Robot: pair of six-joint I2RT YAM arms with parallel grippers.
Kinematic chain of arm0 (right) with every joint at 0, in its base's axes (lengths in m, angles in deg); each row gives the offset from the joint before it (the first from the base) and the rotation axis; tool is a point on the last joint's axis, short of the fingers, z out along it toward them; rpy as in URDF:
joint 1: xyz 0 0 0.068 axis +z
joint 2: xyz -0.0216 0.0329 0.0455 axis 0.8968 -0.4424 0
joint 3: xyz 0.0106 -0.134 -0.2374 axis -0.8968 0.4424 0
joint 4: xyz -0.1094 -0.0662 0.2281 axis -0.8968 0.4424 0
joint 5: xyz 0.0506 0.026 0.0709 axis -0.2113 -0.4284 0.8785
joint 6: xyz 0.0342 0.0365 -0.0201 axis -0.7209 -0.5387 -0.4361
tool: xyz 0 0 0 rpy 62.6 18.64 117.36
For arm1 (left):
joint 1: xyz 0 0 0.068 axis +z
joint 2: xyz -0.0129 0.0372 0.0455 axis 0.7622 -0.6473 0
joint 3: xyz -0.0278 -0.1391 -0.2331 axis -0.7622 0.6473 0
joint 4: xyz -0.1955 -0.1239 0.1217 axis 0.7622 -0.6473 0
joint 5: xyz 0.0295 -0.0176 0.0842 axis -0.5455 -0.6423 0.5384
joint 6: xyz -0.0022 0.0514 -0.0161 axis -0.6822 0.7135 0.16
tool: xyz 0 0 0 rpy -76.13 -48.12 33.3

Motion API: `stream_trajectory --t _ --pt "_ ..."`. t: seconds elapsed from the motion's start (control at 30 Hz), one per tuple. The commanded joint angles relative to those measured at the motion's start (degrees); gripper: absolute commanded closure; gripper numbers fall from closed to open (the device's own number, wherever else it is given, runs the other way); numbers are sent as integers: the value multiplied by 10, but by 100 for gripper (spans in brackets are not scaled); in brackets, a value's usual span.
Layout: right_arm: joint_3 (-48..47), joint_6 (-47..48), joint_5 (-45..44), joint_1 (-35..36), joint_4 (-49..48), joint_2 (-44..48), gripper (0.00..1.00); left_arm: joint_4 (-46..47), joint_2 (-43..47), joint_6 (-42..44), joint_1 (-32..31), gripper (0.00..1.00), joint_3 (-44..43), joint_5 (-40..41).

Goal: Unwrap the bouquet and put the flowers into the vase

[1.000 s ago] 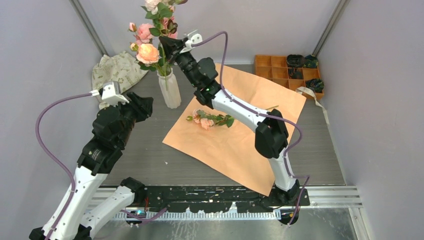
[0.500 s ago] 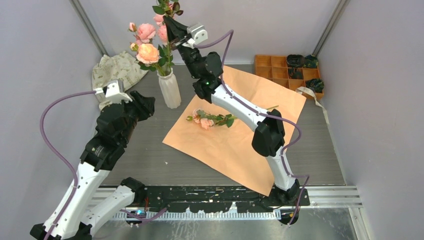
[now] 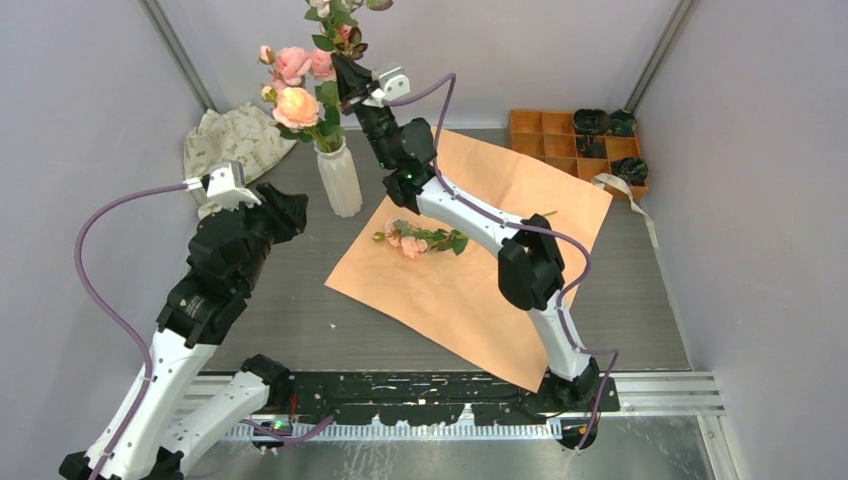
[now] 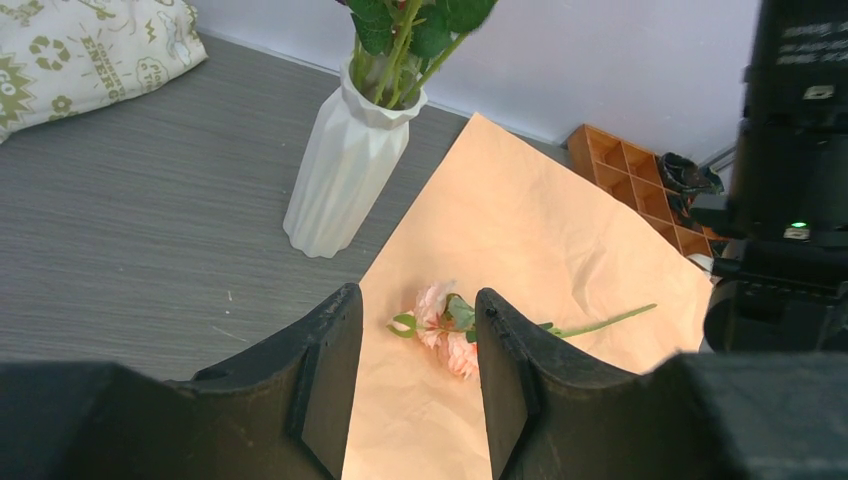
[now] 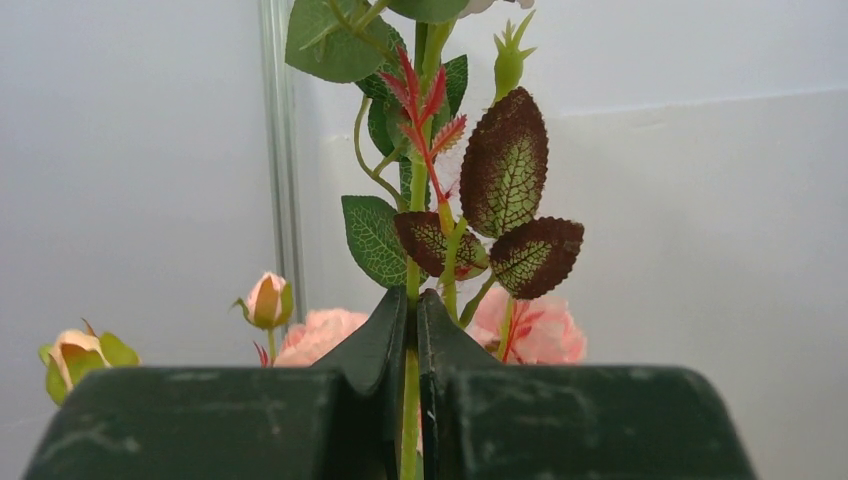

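The white ribbed vase (image 3: pixel 340 180) (image 4: pixel 345 170) stands at the back left and holds several pink and peach flowers (image 3: pixel 295 105). High over its mouth, my right gripper (image 3: pixel 345 72) (image 5: pixel 412 300) is shut on a thin green flower stem (image 5: pixel 415 200) with red-brown leaves. The stem stands upright. The bouquet's orange paper (image 3: pixel 500 260) (image 4: pixel 520 230) lies spread flat, with one more pink flower (image 3: pixel 415 240) (image 4: pixel 445 325) lying on it. My left gripper (image 3: pixel 288 215) (image 4: pixel 415 295) hovers open and empty, left of the paper and near the vase.
A cream printed cloth bag (image 3: pixel 235 140) (image 4: pixel 80 50) lies at the back left behind the vase. A wooden compartment tray (image 3: pixel 575 145) (image 4: pixel 620 165) with dark items sits at the back right. A cream ribbon (image 3: pixel 620 190) lies beside it. Grey walls close in on both sides.
My right gripper rose with the stem above the vase, then dropped slightly. The left arm has hardly moved.
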State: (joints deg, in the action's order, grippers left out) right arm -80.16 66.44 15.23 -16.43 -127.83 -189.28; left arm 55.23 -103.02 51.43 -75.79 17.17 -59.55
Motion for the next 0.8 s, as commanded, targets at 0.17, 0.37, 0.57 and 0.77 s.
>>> stream_trajectory --t 0.17,0.37,0.57,0.77 --pt "63 -30 -35 4 -49 23 99 18 5 10 -1 54 -3 -1" --pt "110 -53 -50 6 -46 28 99 21 -1 7 -1 54 -7 -9" --pt "154 -67 -63 19 -38 27 99 23 0 3 -1 54 -4 -12" --pt "177 -69 -73 34 -26 23 99 21 7 1 -1 54 -1 -12"
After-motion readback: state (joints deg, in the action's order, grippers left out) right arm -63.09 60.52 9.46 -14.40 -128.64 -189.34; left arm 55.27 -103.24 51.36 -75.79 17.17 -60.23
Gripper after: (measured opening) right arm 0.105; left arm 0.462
